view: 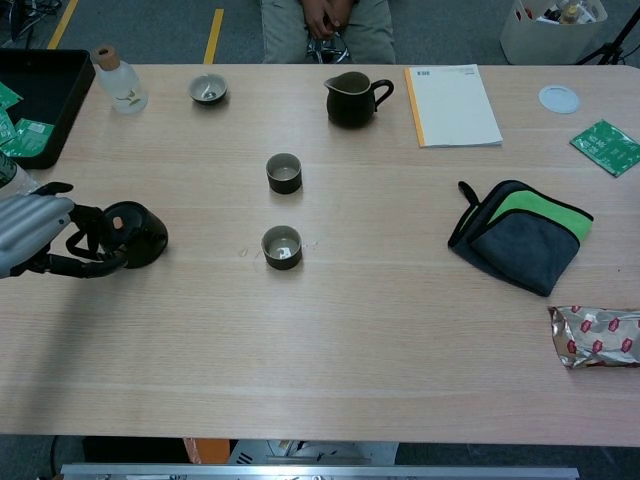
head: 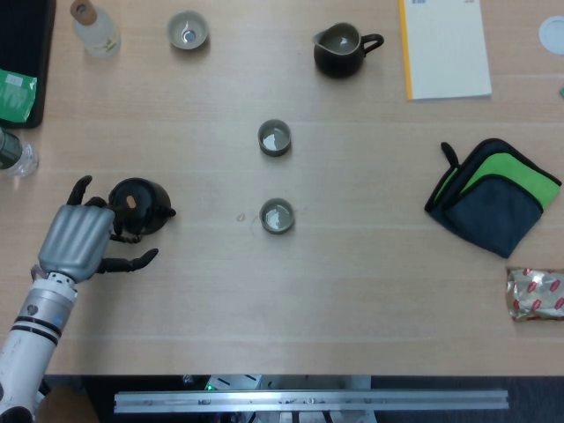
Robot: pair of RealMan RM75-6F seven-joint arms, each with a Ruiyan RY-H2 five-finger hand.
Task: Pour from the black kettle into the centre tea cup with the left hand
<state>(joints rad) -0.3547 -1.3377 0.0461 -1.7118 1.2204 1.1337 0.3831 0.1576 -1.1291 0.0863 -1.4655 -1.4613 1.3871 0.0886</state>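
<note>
The black kettle (head: 137, 205) (view: 134, 233) stands upright on the table at the left. My left hand (head: 76, 238) (view: 26, 236) sits just to its left and nearer me, fingers half curled; the fingertips (head: 115, 231) reach the kettle's handle side, and the thumb stretches out below it without closing on it. Two tea cups stand in the table's middle: one further off (head: 274, 138) (view: 284, 173) and one nearer (head: 277, 216) (view: 282, 247). A third cup (head: 188, 31) (view: 208, 90) is at the back left. My right hand does not show.
A dark pitcher (head: 340, 49) and a white notebook (head: 445, 48) lie at the back. A grey-green cloth (head: 493, 194) and a foil packet (head: 536, 293) are on the right. A glass bottle (head: 95, 31) and a black tray (head: 19, 62) stand at the back left.
</note>
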